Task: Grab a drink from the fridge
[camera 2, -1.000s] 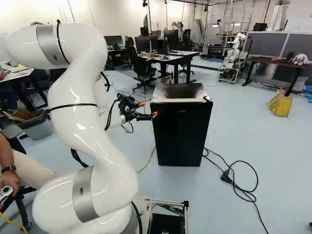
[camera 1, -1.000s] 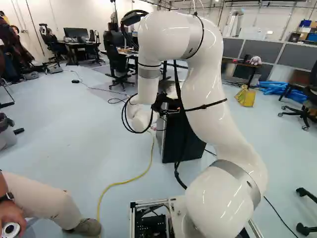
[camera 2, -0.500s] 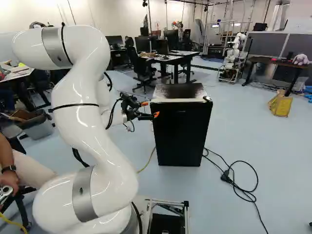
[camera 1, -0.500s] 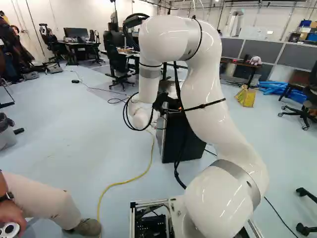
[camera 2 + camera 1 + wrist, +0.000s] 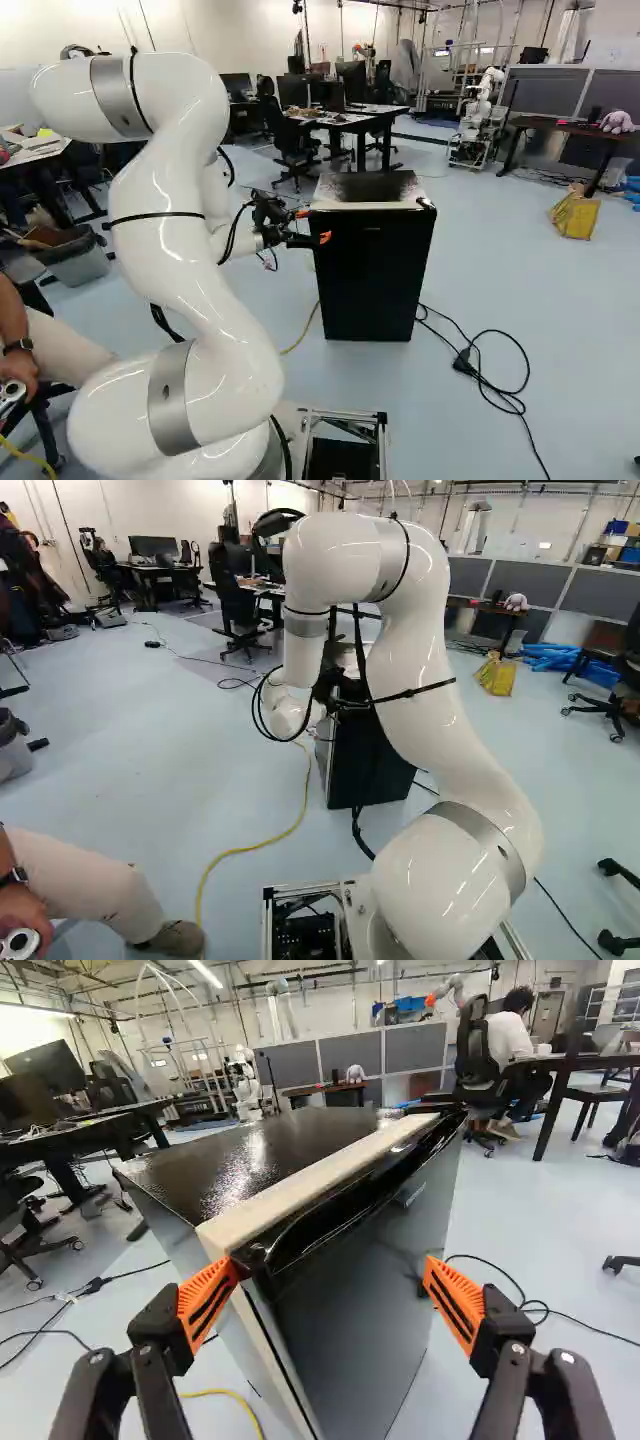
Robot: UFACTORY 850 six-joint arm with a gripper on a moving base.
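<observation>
Black box-shaped fridge [image 5: 345,770] stands beyond my white arm [image 5: 420,630] in left base view, drink out of sight. Right base view: my black two-fingered gripper [image 5: 314,226] sits at the upper corner of the seemingly shut door [image 5: 372,285]. Wrist view: fingers wide apart about that corner; best seat one orange pad [image 5: 208,1305] behind the door's edge, then draw back gently in an arc.

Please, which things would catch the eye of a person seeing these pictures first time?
Probably the large white arm, rising from the foot of both base views. Next, perhaps the closed black fridge ahead of it. In the wrist view, the bright orange pads stand wide apart, the fridge's front showing between them.
</observation>
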